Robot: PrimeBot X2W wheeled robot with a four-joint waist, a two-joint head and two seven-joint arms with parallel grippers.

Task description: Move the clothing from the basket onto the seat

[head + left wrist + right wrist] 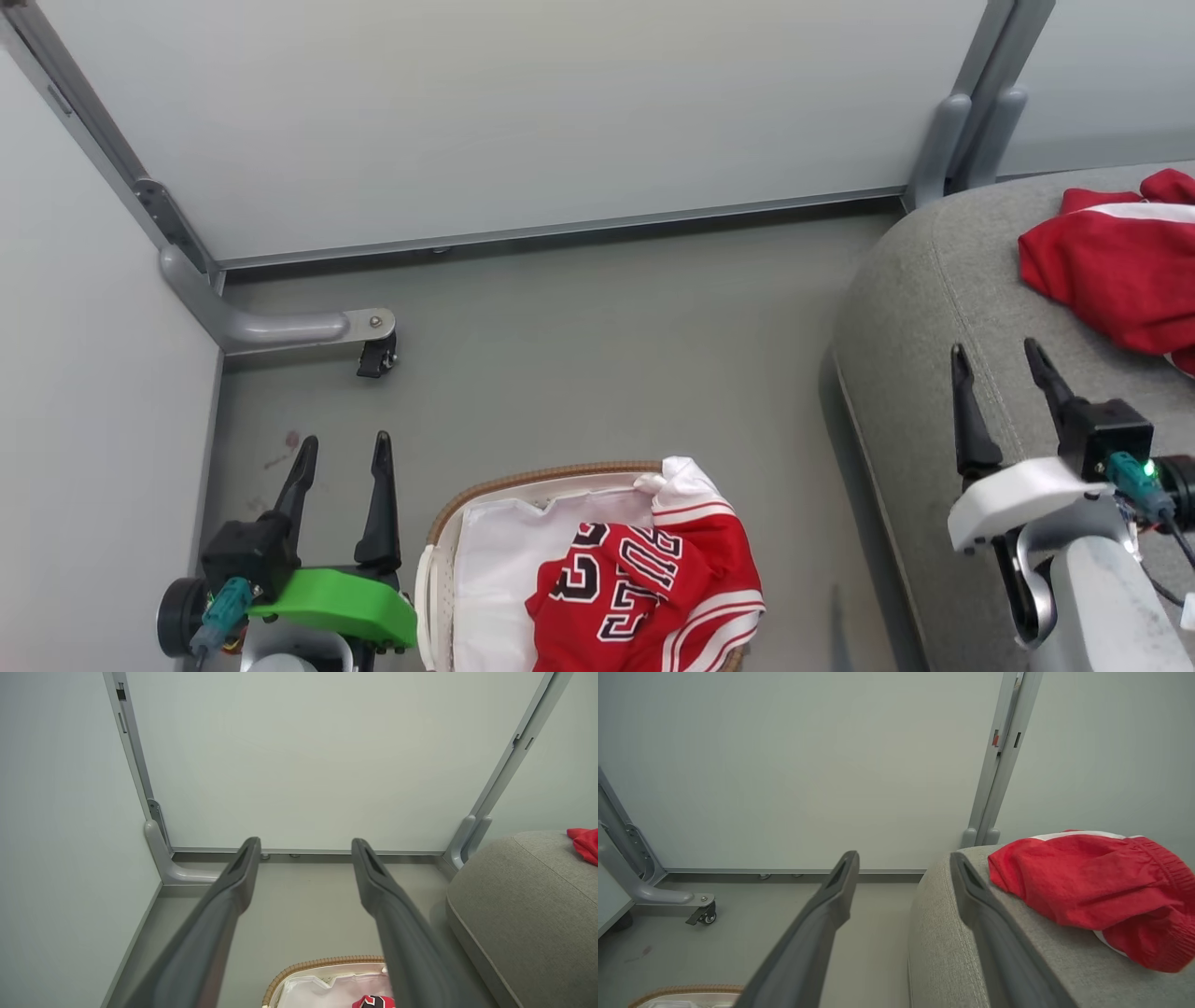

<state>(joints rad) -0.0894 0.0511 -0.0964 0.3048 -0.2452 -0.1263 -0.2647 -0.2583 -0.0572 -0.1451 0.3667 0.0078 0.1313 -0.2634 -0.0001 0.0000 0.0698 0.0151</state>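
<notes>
A red jersey [644, 579] with black "BULLS 23" lettering lies crumpled in the white basket [523, 490] with its brown woven rim, at the bottom middle of the head view. A plainer red white-striped garment [1111, 261] lies on the grey seat [934, 317] at the right. My left gripper [344, 448] is open and empty, to the left of the basket above the floor. My right gripper [997, 355] is open and empty over the seat's near left part, left of the red garment [1092, 882]. The left wrist view catches the basket [322, 963] and a bit of jersey [373, 1002].
Pale partition panels [523, 112] close off the back and left. A grey panel foot with a small caster [373, 355] juts onto the grey floor [607, 355] at the back left. A white liner [495, 551] lines the basket.
</notes>
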